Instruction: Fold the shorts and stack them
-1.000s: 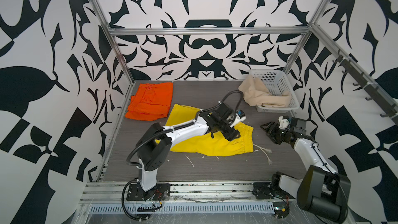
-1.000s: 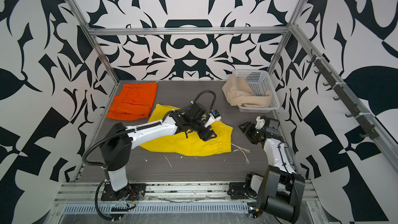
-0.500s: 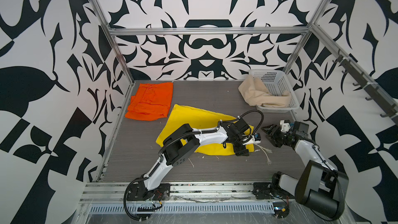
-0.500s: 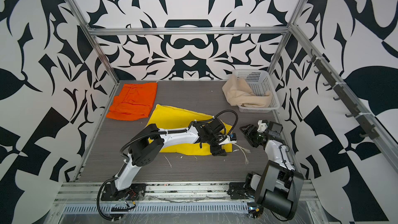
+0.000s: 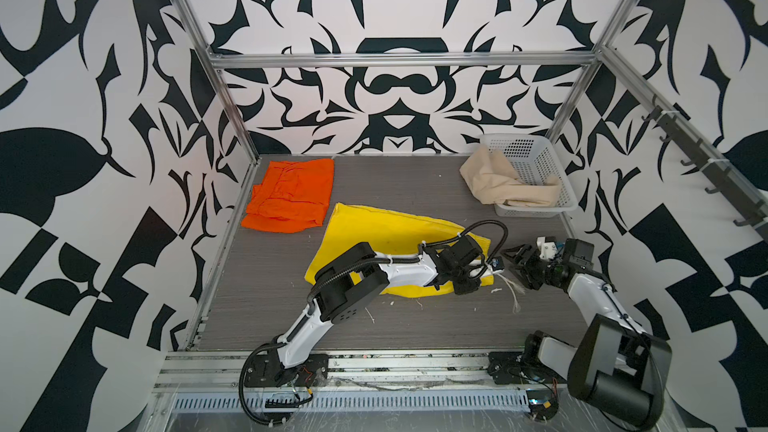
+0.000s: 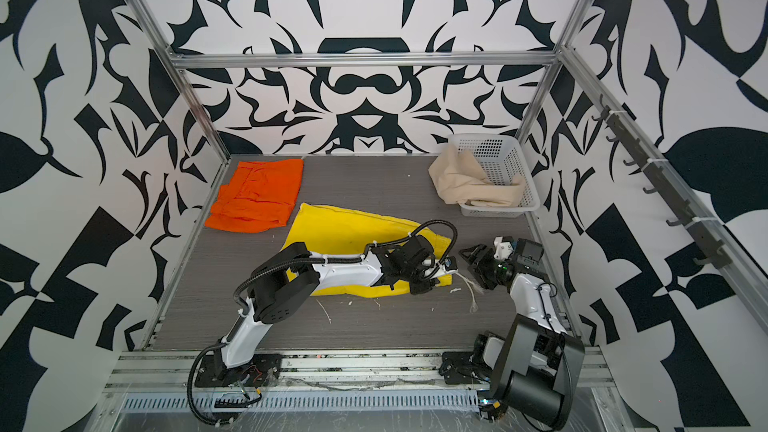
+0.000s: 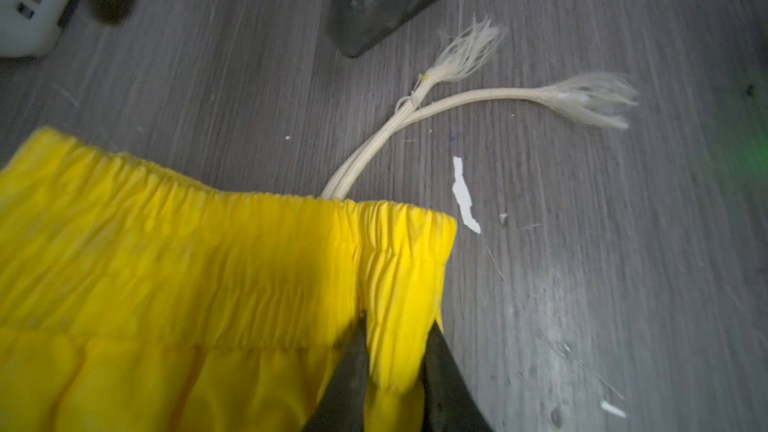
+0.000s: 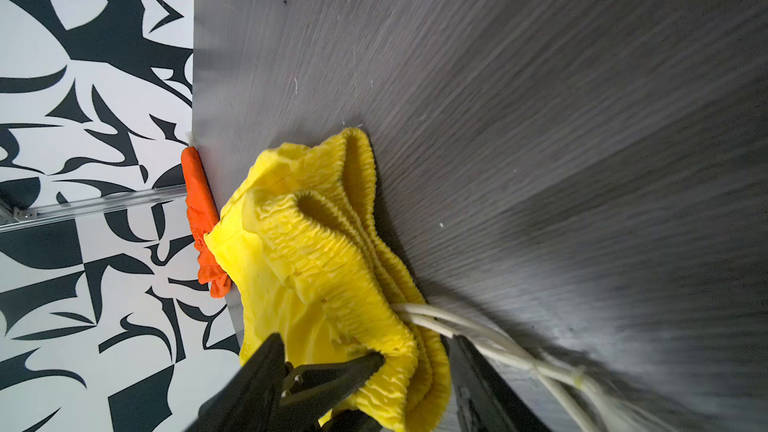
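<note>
The yellow shorts (image 5: 386, 230) (image 6: 345, 226) lie mid-table with the gathered waistband toward the right. My left gripper (image 5: 492, 274) (image 6: 446, 270) (image 7: 398, 326) is shut on the near corner of that waistband (image 7: 399, 268). A cream drawstring (image 7: 415, 114) (image 5: 513, 292) trails onto the table. My right gripper (image 5: 515, 263) (image 6: 473, 261) (image 8: 365, 342) stands open just right of the bunched waistband (image 8: 316, 243), above the table, with no cloth between its fingers yet. The orange shorts (image 5: 293, 195) (image 6: 257, 195) lie folded at back left. The beige shorts (image 5: 494, 180) (image 6: 461, 184) hang over the basket's rim.
A white perforated basket (image 5: 536, 151) (image 6: 498, 151) stands at the back right corner. Bits of white thread and paper (image 7: 465, 197) lie on the grey table near the front. Metal frame posts and patterned walls close in the table on three sides.
My left gripper went from the middle of the yellow shorts to the waistband's right near corner and closed on it. The right gripper crept slightly toward the waistband.
</note>
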You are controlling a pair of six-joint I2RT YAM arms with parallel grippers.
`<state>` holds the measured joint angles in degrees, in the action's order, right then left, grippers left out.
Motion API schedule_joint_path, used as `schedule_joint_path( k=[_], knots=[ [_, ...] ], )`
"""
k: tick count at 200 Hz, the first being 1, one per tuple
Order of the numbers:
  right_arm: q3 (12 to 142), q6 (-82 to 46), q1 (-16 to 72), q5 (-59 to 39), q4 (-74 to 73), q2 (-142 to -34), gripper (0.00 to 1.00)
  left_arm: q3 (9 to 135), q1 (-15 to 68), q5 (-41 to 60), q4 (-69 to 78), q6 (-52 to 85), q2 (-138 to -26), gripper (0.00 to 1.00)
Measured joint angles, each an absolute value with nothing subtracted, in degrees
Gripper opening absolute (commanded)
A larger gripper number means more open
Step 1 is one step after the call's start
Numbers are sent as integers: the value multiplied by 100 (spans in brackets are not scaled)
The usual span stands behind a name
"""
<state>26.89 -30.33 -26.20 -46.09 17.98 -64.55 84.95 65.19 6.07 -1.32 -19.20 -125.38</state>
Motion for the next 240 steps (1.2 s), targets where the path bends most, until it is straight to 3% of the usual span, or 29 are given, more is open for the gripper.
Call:
schedule_joint_path(
  k=[93,191,221,240],
  knots=[
    [2368,-4034,-2530,-5765,1041,-7251,75,6928,5712,1826,1111,-639,-11450,14],
    [2239,-5566,-1210,-5841,-974,-8189,76,6571,5551,2523,2158,-64,-11369,12],
    [2231,-6058,-838,-5804,-1890,-8744,70,6571,5551,2600,2158,-69,-11369,14],
    [2235,-6283,-692,-5782,-2425,-9115,52,6573,5570,2596,2073,-172,-11369,26]
  ],
)
